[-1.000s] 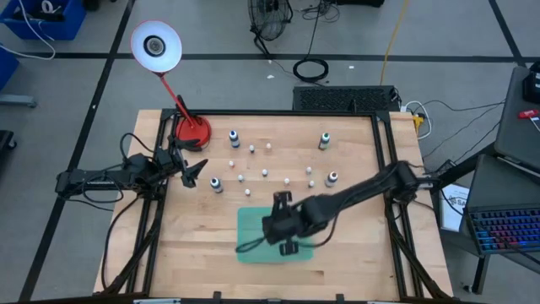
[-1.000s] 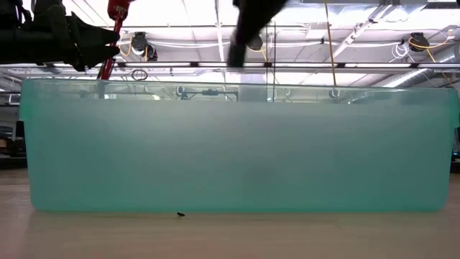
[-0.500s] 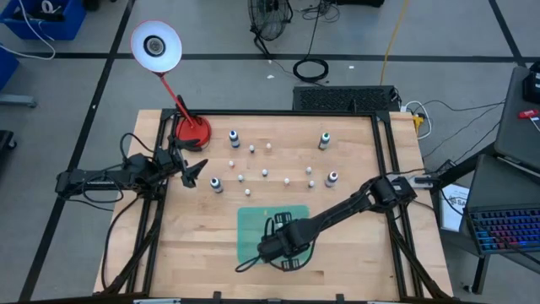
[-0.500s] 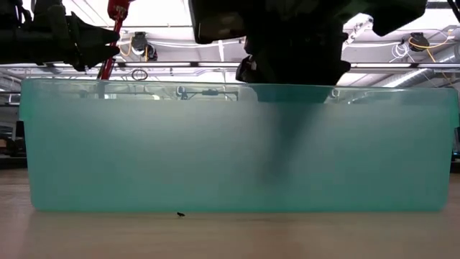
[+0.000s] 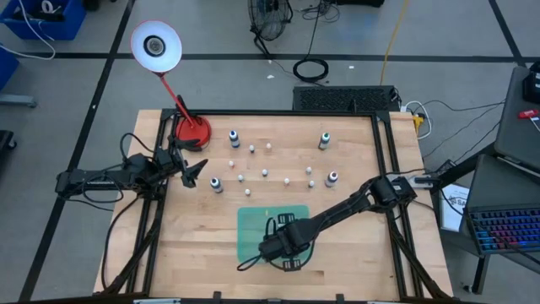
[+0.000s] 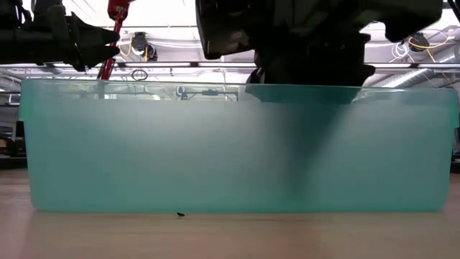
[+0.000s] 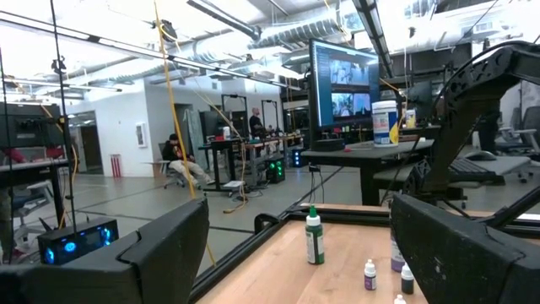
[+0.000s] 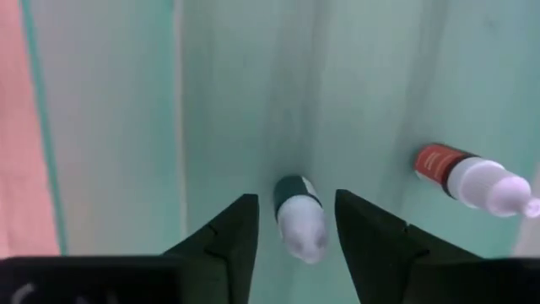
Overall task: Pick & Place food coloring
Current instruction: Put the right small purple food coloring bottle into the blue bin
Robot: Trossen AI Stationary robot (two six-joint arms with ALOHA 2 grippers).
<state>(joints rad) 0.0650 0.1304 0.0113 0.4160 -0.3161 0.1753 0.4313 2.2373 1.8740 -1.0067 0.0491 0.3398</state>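
A small green bottle with a white cap [image 8: 299,215] sits in the teal bin [image 5: 251,221], its cap toward the right wrist camera. My right gripper [image 8: 295,198] is down in the bin [image 6: 144,144] and open. One finger stands on each side of that bottle, with a gap showing on both sides. A red bottle with a white dropper cap [image 8: 456,173] stands upright on the bin floor nearby. My left gripper [image 5: 194,171] hovers open near the table's left edge, beside the red lamp base [image 5: 192,131].
Several white-capped bottles stand on the wooden table beyond the bin, among them a dark one [image 5: 216,184], one at far right [image 5: 324,140] and a green one [image 7: 314,238]. Several tiny white-capped ones [image 5: 264,173] stand scattered between them. The lamp [image 5: 156,44] overhangs the far left corner.
My right arm moved toward the table's near edge and came down into the teal bin, filling the low view above the bin's rim. Over the last half second it has stayed almost still.
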